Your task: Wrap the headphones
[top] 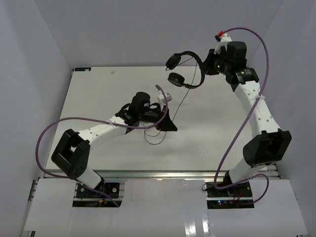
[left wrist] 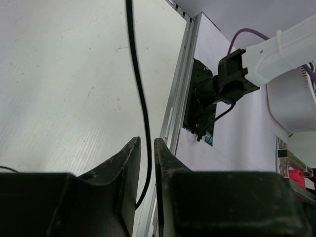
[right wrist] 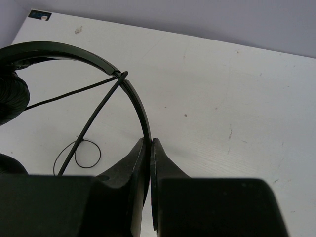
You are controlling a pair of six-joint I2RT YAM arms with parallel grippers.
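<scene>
Item: headphones (top: 190, 56), black, on-ear, thin arched headband (right wrist: 98, 58). You had them lifted off the table (top: 98, 94) over its far right part, arch to the right

- Earcups: two round padded earcups, one (top: 173, 60) to the left end of the arch and the other (top: 177, 79) just below it, both hanging free of the surface
- Cord (left wrist: 140, 94): thin and black. It dropped from the headphones towards the middle of the table, ran to your left gripper and ended in a loose loop lying on the surface just near of it. In the right wrist view two strands crossed inside the arch and met at the headband
- Right gripper (right wrist: 149, 143): fingers closed down to a sliver on the headband, which passed straight between the tips
- Left gripper (left wrist: 147, 143): well above the middle of the table, fingers drawn narrow with the cord running into the slot between them. You could not tell from these views whether the cord was actually pinched
- Markings: a small blue label (right wrist: 39, 15) sat at the far left corner of the table, its print too small to read
- Surroundings: purple cables (top: 247, 113) looped along both arms, a red fitting (top: 218, 35) topped the right wrist, and a green light (top: 217, 67) glowed there
</scene>
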